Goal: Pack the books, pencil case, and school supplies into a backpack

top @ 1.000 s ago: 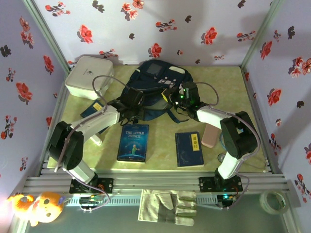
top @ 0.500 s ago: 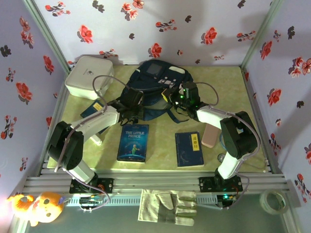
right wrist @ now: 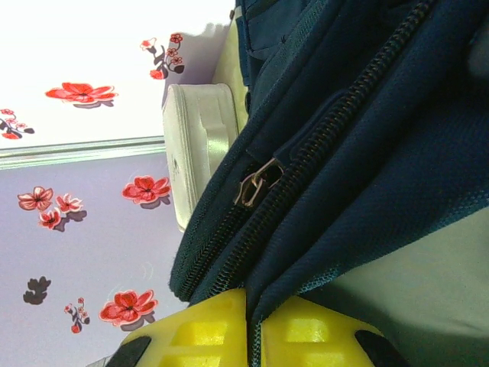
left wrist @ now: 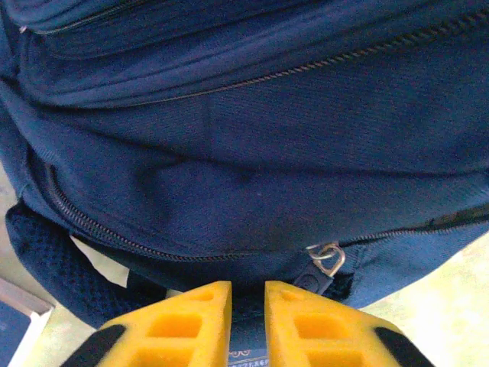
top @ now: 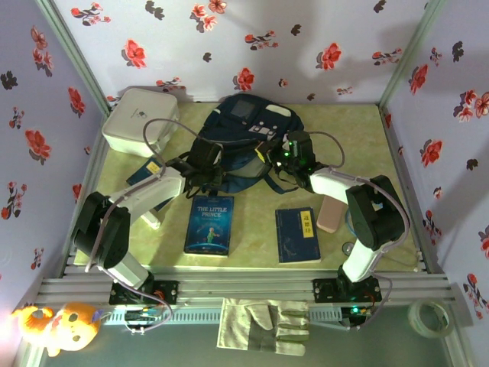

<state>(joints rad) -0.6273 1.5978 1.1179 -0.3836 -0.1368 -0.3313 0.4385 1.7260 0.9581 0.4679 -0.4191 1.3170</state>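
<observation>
The navy backpack point(top: 243, 130) lies at the back middle of the table. My right gripper point(top: 269, 157) is at its right side, shut on a fold of backpack point(right wrist: 382, 153) fabric beside an open zipper with its slider point(right wrist: 256, 183); the yellow right gripper point(right wrist: 250, 300) pinches that edge. My left gripper point(top: 215, 174) rests against the near left edge of the backpack point(left wrist: 252, 138). The left gripper point(left wrist: 247, 289) is narrowly open, just left of a metal zipper pull point(left wrist: 327, 258). Two books point(top: 210, 224) point(top: 298, 235) lie flat in front. The pink pencil case point(top: 330, 214) lies under the right forearm.
A white square box point(top: 141, 121) stands at the back left, beside the backpack, and the white box point(right wrist: 195, 145) is well beyond the zipper. Another blue book point(top: 147, 173) lies partly under the left forearm. Flowered walls close in three sides.
The left gripper has edged slightly back to the left. The right gripper keeps its hold and has not moved.
</observation>
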